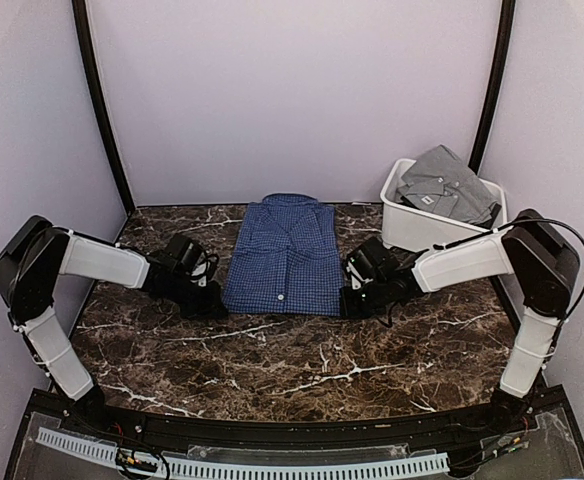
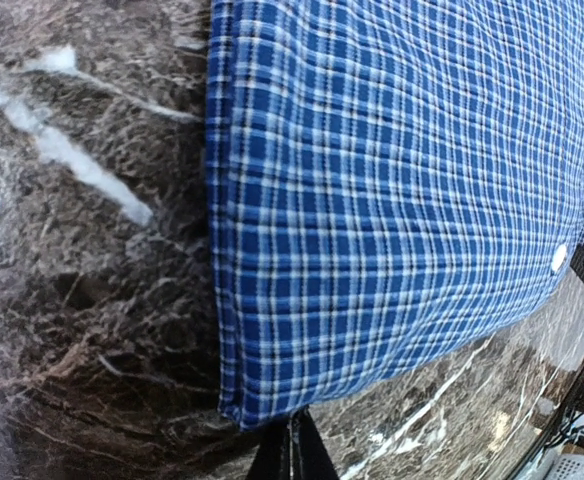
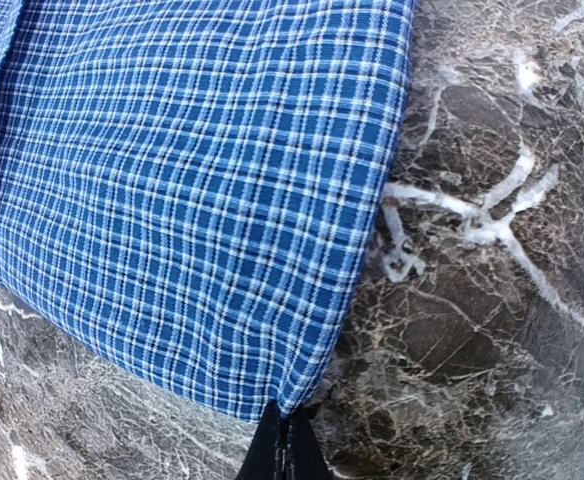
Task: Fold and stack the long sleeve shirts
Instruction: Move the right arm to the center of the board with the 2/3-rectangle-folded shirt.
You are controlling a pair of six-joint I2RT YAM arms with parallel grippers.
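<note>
The navy-blue checked shirt (image 1: 284,255) lies folded into a rectangle on the marble table, collar toward the back. My left gripper (image 1: 217,305) is at its near left corner. In the left wrist view the gripper (image 2: 294,425) is shut, its tips pinching the hem corner of the shirt (image 2: 392,180). My right gripper (image 1: 344,303) is at the near right corner. There the gripper (image 3: 284,420) is shut, and the corner of the shirt (image 3: 192,180) is drawn to a point between its tips. The grey shirt (image 1: 442,185) lies bunched in the bin.
A white plastic bin (image 1: 412,230) stands at the back right of the table, just behind my right arm. Dark veined marble (image 1: 302,350) stretches in front of the shirt. Pale walls with black posts close in the back and sides.
</note>
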